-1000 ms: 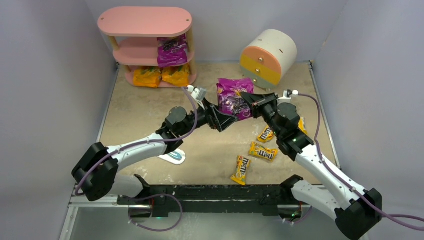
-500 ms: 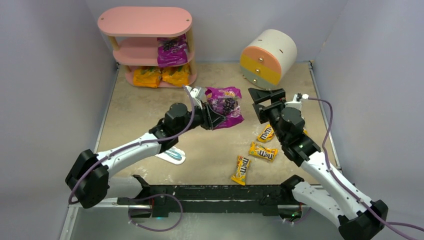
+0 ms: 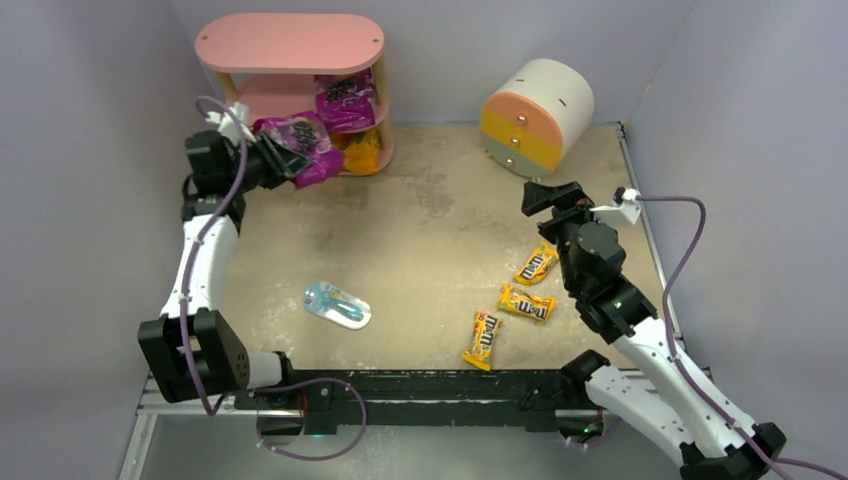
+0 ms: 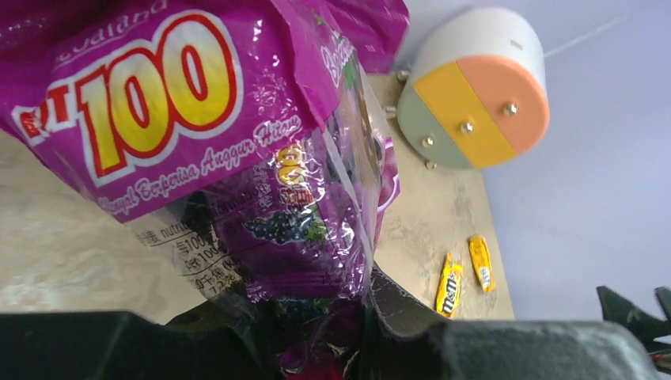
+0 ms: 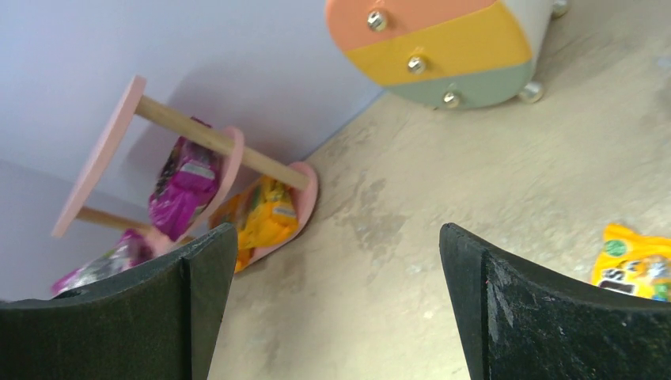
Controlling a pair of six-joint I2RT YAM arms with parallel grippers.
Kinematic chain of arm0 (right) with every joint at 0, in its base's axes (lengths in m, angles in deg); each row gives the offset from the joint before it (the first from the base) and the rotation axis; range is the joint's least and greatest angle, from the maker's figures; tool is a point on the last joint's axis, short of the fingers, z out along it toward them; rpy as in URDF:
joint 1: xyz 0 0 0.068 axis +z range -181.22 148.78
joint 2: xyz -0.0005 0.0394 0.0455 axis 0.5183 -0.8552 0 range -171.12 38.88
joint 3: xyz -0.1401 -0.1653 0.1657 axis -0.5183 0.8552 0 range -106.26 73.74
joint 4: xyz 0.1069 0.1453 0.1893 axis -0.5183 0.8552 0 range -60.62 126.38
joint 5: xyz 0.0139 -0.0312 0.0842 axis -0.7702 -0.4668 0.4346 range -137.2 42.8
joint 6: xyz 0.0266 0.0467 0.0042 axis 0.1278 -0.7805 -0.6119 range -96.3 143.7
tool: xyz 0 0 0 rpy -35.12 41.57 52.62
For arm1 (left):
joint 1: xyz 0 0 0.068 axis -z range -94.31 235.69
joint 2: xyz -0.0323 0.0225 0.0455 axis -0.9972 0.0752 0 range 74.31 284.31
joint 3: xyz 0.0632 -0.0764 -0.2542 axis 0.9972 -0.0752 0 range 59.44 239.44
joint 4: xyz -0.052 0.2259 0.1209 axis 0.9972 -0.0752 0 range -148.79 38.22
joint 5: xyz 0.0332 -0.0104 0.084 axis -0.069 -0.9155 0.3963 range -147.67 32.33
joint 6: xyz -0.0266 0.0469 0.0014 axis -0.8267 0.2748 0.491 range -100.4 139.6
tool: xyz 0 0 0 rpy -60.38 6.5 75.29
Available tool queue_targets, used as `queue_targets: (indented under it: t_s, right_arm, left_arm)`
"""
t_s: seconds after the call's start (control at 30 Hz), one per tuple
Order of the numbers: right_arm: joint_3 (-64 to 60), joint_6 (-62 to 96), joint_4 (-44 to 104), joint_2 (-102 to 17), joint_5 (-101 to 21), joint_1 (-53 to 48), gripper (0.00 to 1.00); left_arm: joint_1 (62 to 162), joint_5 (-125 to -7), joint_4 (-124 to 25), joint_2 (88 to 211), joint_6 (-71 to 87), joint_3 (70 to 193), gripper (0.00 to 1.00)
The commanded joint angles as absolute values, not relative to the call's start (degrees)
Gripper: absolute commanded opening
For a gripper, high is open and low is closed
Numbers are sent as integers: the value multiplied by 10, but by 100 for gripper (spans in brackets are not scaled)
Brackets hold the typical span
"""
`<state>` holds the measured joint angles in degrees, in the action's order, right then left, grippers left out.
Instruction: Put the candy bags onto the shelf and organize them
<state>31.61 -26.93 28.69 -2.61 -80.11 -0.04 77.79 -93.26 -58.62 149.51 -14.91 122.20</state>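
Counting the glossy packets gives two purple, at least one orange-yellow and three small yellow ones. The left gripper (image 3: 274,160) is clamped on the bottom edge of one purple grape bag (image 3: 300,142), holding it in the air at the left end of the pink shelf (image 3: 290,45), in front of its lower tiers. Whether the bag touches the shelf cannot be told. The crinkled film carries a big yellow "100" outlined in red, script reading "Anggur Hitam" and a picture of grapes.

The second purple bag (image 3: 345,100) sits on the middle oval board, and an orange-yellow bag (image 3: 362,150) lies on the bottom one. Light wooden posts join the three boards.

Three M&M's packs (image 3: 527,302) lie flat on the speckled beige table (image 3: 430,220) near the right gripper (image 3: 552,190), whose fingers stand wide apart, holding nothing. A flat light-blue and white packet (image 3: 337,305) lies apart. The round cream drum cabinet (image 3: 537,112) shows three drawer bands, each with a metal knob.
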Motion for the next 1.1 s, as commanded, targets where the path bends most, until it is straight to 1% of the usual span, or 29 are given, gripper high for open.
queue_targets:
  t_s: [0.0, 0.07, 0.1, 0.2, 0.4, 0.6, 0.73, 0.9, 1.07]
  right_arm:
    - [298, -205, 293, -26, -885, 1, 99]
    - [296, -200, 293, -25, -891, 2, 99]
    - [298, -197, 292, -25, -891, 1, 99]
    - [299, -193, 292, -24, -893, 1, 99]
    - [300, -203, 293, 0, -920, 1, 99]
    - [302, -204, 293, 36, -963, 1, 98]
    - [299, -223, 315, 59, -980, 1, 97]
    - [313, -256, 306, 75, -988, 1, 95]
    - [313, -255, 286, 64, -976, 1, 95]
  left_arm:
    - [696, -1068, -633, 1513, -112, 1329, 1]
    - [667, -1098, -655, 1539, -85, 1369, 7]
    - [655, -1115, -664, 1557, -78, 1389, 8]
    - [637, -1172, -664, 1624, -81, 1455, 8]
    - [628, -1184, -691, 1706, -69, 1562, 8]
    - [624, -1193, -683, 1764, -93, 1599, 8]
    - [622, -1196, -712, 1809, -82, 1651, 10]
    - [623, -1216, -657, 1852, -128, 1672, 12]
    - [622, -1198, -703, 1896, -113, 1724, 15]
